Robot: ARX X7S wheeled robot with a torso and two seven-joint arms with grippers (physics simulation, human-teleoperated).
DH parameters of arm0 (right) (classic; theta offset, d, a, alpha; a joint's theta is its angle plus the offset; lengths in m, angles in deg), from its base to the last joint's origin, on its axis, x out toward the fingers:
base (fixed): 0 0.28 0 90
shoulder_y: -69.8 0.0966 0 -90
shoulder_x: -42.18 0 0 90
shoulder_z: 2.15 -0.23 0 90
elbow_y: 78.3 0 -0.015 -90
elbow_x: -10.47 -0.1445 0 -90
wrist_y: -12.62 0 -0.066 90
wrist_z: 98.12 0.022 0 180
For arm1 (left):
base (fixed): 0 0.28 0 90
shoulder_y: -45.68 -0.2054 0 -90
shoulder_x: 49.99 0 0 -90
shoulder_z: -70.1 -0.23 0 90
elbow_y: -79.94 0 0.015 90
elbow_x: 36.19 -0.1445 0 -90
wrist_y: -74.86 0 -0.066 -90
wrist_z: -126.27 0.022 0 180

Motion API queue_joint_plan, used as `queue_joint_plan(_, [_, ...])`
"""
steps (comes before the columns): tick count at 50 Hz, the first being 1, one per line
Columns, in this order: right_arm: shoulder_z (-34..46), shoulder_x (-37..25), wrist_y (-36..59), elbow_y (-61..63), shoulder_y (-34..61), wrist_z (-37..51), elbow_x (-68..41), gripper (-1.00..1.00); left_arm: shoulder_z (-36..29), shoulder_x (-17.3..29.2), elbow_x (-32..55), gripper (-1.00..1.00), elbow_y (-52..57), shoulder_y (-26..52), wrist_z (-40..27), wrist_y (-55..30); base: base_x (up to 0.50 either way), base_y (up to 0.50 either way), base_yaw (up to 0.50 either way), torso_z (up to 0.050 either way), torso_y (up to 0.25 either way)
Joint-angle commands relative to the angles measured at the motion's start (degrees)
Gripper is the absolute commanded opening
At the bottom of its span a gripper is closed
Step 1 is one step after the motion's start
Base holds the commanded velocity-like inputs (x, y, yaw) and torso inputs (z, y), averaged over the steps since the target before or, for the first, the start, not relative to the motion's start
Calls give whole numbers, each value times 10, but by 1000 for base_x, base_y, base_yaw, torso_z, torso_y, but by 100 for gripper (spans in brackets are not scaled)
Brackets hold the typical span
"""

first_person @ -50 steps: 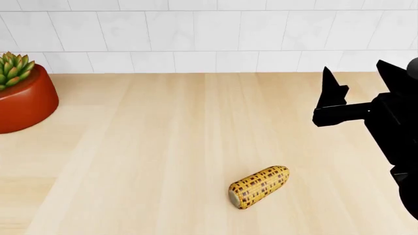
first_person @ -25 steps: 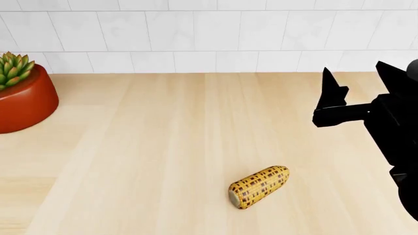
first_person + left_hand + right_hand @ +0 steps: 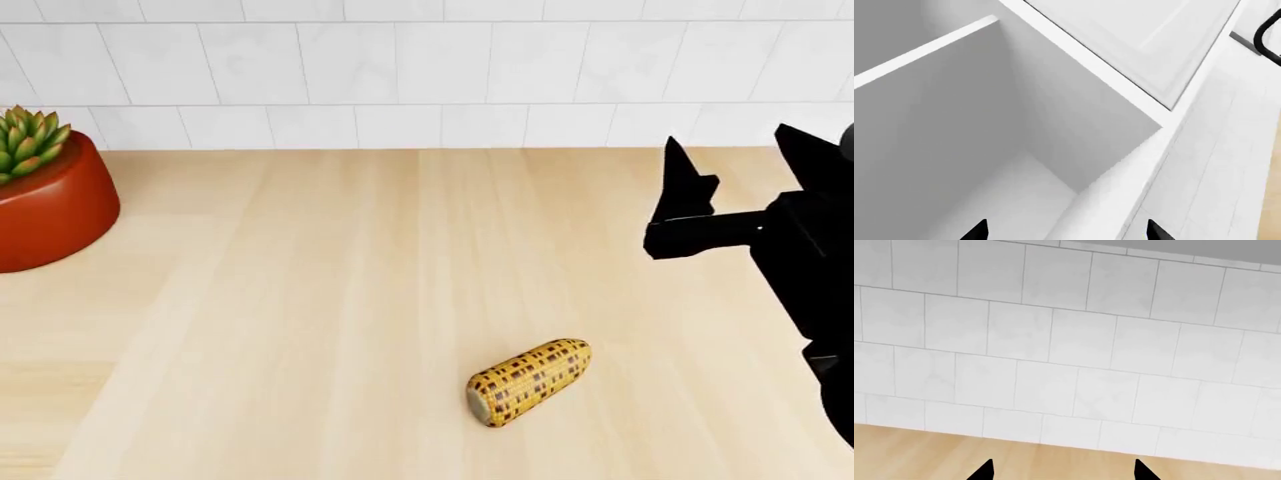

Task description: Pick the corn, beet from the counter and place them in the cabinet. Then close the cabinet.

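One counter (image 3: 267,300), one open cabinet (image 3: 954,125), one potted succulent (image 3: 40,185) and one corn (image 3: 529,381) show. The right gripper (image 3: 741,175) hangs at three o'clock, jaws wide, holding nothing. The left gripper (image 3: 1066,231) faces the cabinet, fingertips apart, empty. The corn lies at five o'clock on beige wood, under a white tiled wall (image 3: 400,70).

Head camera above counter (image 3: 334,280); wrists perhaps wallward.

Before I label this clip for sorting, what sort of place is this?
Most likely a kitchen: a light beige wood-grain countertop against a white tiled wall, an open white cabinet, and a stubby yellow corn cob lying on the counter.
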Motion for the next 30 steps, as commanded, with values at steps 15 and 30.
queue_joint_plan(15, [-40,-28,11,17,-3,25,-38,100,-60,54,61,100,192,-118,83,46,0,0,0,0,0])
queue_joint_plan(30, [-73,-54,14,33,-10,42,-50,100,-152,129,48,100,265,-215,93,26,0,0,0,0,0])
